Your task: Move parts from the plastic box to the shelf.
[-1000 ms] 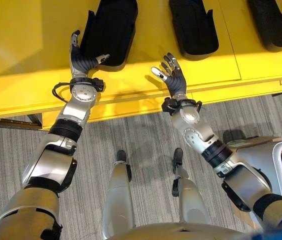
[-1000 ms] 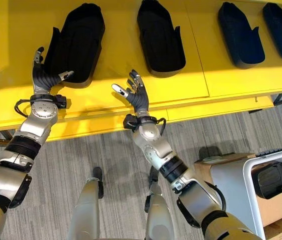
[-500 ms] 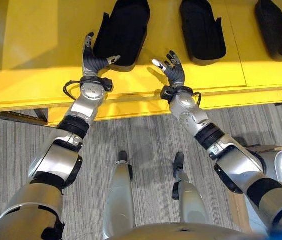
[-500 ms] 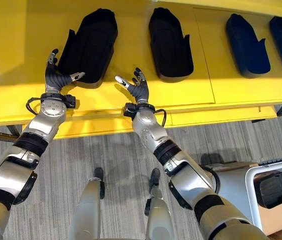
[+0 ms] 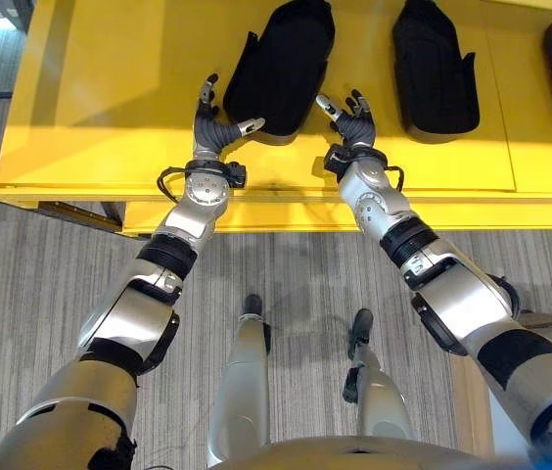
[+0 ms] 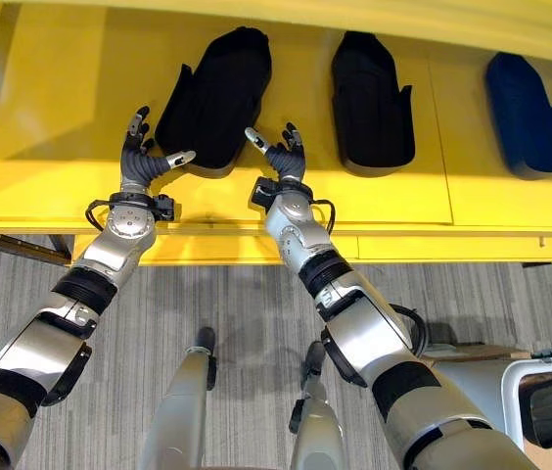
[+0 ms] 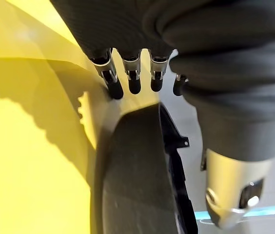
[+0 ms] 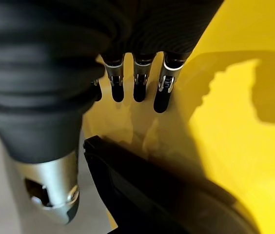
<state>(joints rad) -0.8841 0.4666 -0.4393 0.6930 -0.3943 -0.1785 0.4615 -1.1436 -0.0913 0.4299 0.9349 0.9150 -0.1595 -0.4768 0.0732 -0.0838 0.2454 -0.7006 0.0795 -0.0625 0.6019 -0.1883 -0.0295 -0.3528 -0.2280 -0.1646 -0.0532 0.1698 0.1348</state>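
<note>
The black moulded part [image 5: 281, 64] lies on the yellow shelf [image 5: 110, 108], its near end between the two hands. The left hand [image 5: 213, 121] stands just beside its left edge, fingers [image 7: 112, 82] straight and open with the thumb reaching toward the rim; the right hand [image 5: 352, 122] is just beside its right edge, fingers [image 8: 163, 90] equally straight and spread, holding nothing. Past the right hand's fingers lies a second black part [image 5: 436, 59], and a third part [image 6: 527, 110] lies well apart beyond it.

The part looks already set down, and the step seems to be closing in on it with both open hands. Done well, both hands keep their fingers straight and come in evenly from either edge without catching the raised side tab or dragging the part toward the shelf's front edge.
</note>
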